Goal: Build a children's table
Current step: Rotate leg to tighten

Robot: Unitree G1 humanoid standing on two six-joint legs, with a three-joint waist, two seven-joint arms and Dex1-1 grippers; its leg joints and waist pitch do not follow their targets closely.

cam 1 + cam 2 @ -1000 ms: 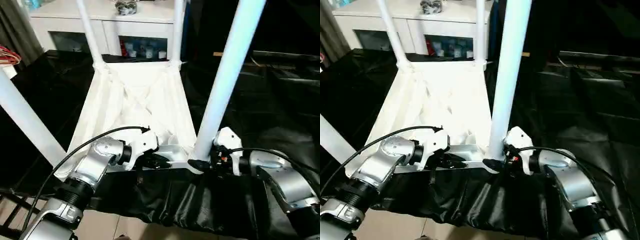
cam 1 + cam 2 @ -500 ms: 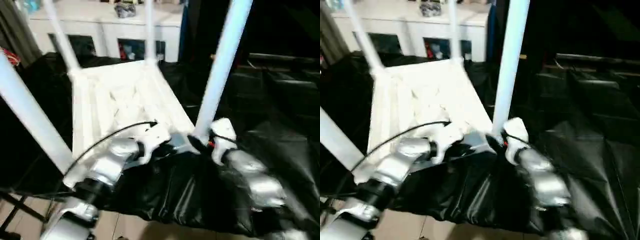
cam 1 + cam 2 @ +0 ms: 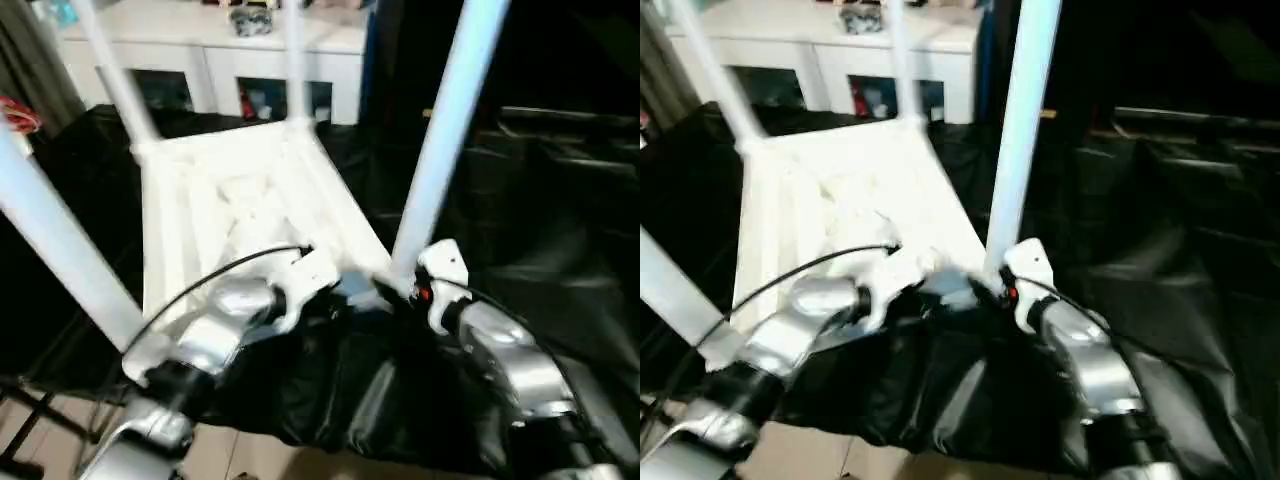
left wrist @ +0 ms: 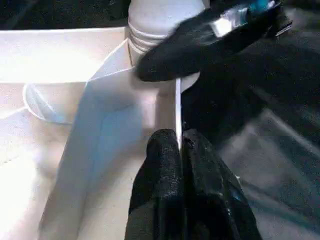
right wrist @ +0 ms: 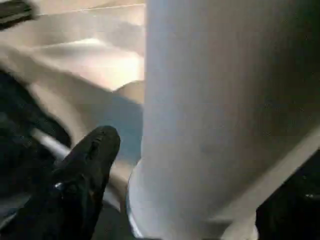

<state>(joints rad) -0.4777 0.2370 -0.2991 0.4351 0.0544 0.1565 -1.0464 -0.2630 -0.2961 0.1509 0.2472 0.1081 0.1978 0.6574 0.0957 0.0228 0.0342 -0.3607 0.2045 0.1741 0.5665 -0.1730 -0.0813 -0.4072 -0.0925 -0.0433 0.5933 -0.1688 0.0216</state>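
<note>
Silver forearms [image 3: 215,335], black cables, seemingly white wrist housings

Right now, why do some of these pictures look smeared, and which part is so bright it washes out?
Both eye views are smeared, so the silver forearms and the near leg look soft. The tabletop's underside glares white, its ribs nearly lost. In the right wrist view that leg looms close and soft.

No lettering, label, brand, number or sign reads anywhere here.
</note>
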